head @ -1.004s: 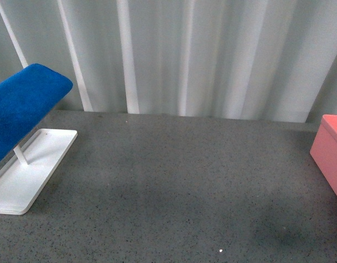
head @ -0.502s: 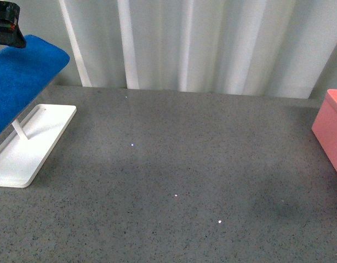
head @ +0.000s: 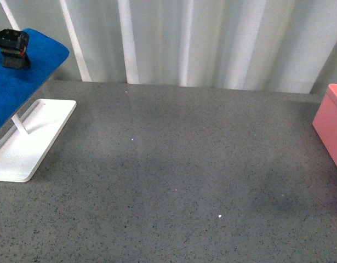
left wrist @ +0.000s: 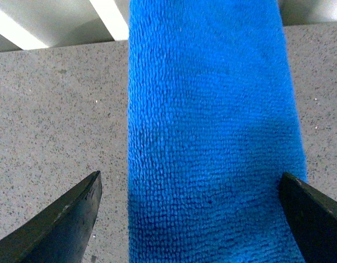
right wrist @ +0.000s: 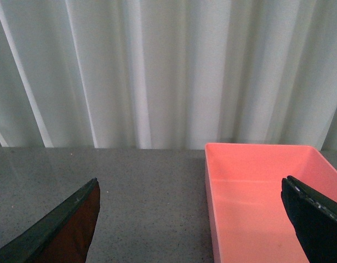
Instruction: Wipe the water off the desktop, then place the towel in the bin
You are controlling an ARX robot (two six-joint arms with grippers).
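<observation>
Towel (left wrist: 212, 137): draped over the white rack (head: 26, 148) at the left edge of the surface (head: 184, 181), clear of the surface itself. It has not yet been lifted.

Left fingers (left wrist: 64, 224): spread wide, holding nothing, poised over the towel. The towel's long axis runs straight out between them. Its width nearly fills the gap, with the left finger just outside one long edge and the right finger overlapping the other in view. Closing would therefore pinch across the short axis. Contact with the cloth cannot be confirmed.

Nearer arm: the left, directly above the towel. The right arm does not appear in the front view.

Right fingers (right wrist: 53, 230): spread, nothing between them, facing the bin (head: 328, 129) at the right edge of the surface, well apart from the towel. The bin's visible interior is bare.

Judgement: the next move is a descent and close by the left fingers. The risk is a shallow bite that catches only the top fold.
</observation>
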